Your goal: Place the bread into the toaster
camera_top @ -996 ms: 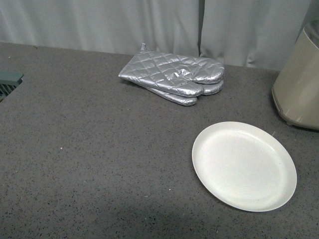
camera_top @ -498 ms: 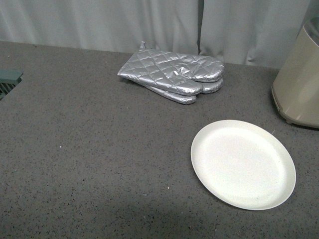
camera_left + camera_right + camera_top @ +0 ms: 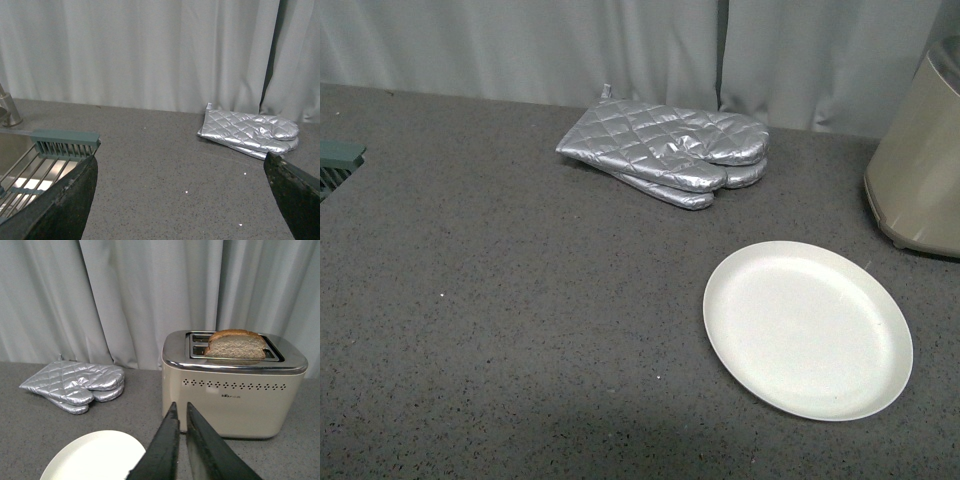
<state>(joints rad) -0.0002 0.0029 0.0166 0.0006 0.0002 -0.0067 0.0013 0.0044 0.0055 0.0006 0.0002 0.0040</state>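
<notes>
A: Where is the bread (image 3: 235,344)?

B: Standing upright in a slot of the toaster (image 3: 233,385), its upper part poking above the silver top. The right wrist view shows this plainly.

A: And the right hand (image 3: 182,412)?

B: Its two dark fingers lie almost together, only a thin gap between them, holding nothing. It sits in front of the toaster, apart from it.

A: The left hand (image 3: 182,200)?

B: Spread wide. One finger (image 3: 67,205) shows at each side of the left wrist view, with bare bench (image 3: 165,165) between them. It grips nothing.

A: What else is on the bench?

B: A white plate (image 3: 807,329), bare, near the front right. The toaster stands just beyond it at the right edge of the front view, cut off by the frame. A stacked pair of mitts (image 3: 665,153) lies near the grey curtain (image 3: 620,45). Far left there is a green rack (image 3: 65,143) over a sink (image 3: 20,172), with a tap (image 3: 7,109) behind.
</notes>
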